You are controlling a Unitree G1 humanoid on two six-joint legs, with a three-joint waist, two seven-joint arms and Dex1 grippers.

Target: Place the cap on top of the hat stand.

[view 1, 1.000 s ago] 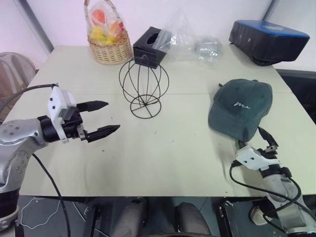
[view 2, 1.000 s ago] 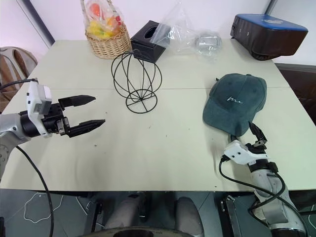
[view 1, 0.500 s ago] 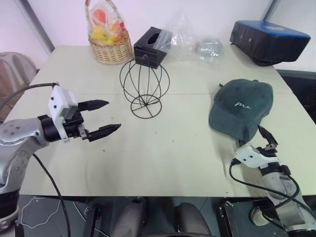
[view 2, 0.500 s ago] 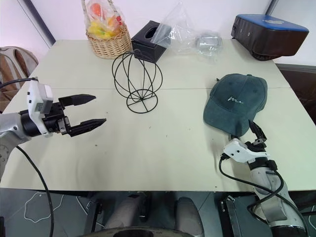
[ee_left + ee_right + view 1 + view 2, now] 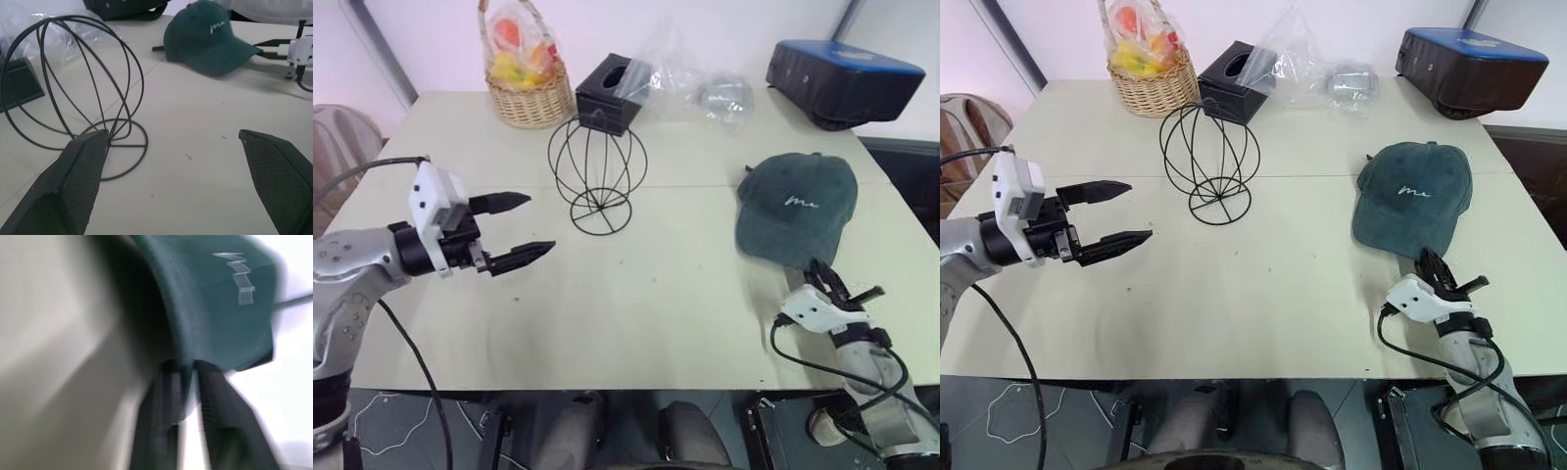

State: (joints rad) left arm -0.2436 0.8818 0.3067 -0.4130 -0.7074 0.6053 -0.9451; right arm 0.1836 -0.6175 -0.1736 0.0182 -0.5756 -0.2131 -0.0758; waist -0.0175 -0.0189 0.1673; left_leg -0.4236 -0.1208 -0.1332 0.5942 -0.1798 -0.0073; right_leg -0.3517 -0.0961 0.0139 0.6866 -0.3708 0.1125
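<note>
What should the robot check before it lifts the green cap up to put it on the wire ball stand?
1. Right gripper shut on the cap brim: ok.
2. Whether that pinch is firm enough to lift: cannot tell.
3. Hat stand upright, nothing on top: ok.
4. Bare table between cap and stand: ok.
5. Left gripper open, holding nothing, beside the stand and not touching it: ok.
6. Cap on the stand yet: not ok.

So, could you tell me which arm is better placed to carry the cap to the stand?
Right. The right gripper is closed on the brim of the cap. The left gripper is open and empty near the stand.
</note>
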